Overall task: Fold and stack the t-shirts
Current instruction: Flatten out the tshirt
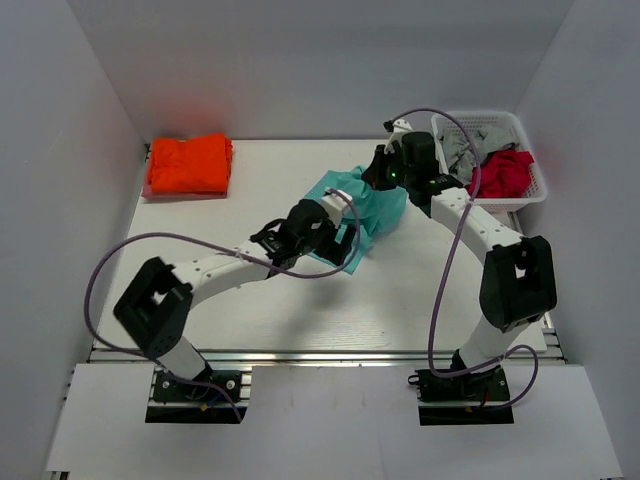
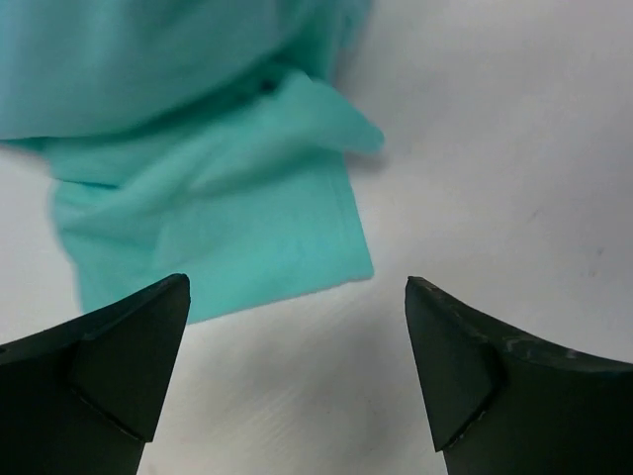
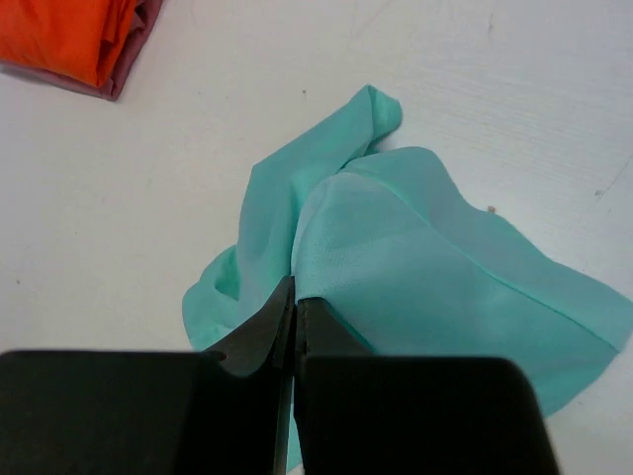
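Observation:
The mint-teal t-shirt (image 1: 378, 208) lies crumpled at the middle of the table, with one part pulled up. My right gripper (image 1: 386, 174) is shut on a fold of it (image 3: 425, 267), and the cloth runs up between the closed jaws (image 3: 296, 292). My left gripper (image 1: 343, 243) hovers at the shirt's near-left edge. In the left wrist view it (image 2: 297, 285) stands open over bare table, the teal hem (image 2: 208, 228) just beyond its fingertips and nothing between them. The orange t-shirt (image 1: 188, 165) lies folded at the back left corner (image 3: 59, 35).
A white basket (image 1: 533, 160) at the back right holds a red garment (image 1: 505, 172) and a grey one (image 1: 462, 150). A darker cloth edge (image 3: 127, 67) shows under the orange shirt. White walls enclose the table on three sides.

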Controlling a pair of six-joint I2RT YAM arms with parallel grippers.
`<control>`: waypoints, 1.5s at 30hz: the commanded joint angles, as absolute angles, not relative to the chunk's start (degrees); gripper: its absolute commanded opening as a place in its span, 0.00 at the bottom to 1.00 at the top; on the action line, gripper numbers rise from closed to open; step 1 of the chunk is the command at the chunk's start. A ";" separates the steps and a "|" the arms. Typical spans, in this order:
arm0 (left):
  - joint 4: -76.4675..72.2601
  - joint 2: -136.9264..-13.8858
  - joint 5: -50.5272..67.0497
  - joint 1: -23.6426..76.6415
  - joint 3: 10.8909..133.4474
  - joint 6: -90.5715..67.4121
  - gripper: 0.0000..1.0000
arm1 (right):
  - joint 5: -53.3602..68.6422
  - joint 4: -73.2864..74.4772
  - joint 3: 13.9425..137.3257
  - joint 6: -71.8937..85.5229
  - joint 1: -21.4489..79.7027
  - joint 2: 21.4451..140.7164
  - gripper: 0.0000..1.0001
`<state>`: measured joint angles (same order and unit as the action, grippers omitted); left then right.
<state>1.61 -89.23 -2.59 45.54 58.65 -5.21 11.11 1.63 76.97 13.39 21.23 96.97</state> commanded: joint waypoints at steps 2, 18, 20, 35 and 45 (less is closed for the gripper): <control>6.50 -96.23 3.43 48.33 62.22 -1.93 1.00 | 12.22 2.81 77.69 14.50 21.09 98.35 0.00; 13.10 -114.35 -8.26 53.17 74.00 -5.35 0.87 | 10.99 7.03 79.19 16.61 20.48 102.39 0.00; 13.10 -115.48 -9.92 53.17 74.53 -5.36 0.79 | 10.73 7.03 78.93 16.79 20.48 102.30 0.00; 17.31 -106.89 -33.90 53.17 70.76 -14.41 0.00 | 10.19 6.86 75.50 15.92 18.98 95.64 0.00; 10.72 -79.38 -59.55 51.77 65.81 -14.85 0.00 | 2.21 11.51 73.91 10.63 19.07 81.48 0.00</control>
<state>12.43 -84.95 -46.59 52.16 63.66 -14.24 6.52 10.79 73.28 13.13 19.20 86.19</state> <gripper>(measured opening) 0.023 0.011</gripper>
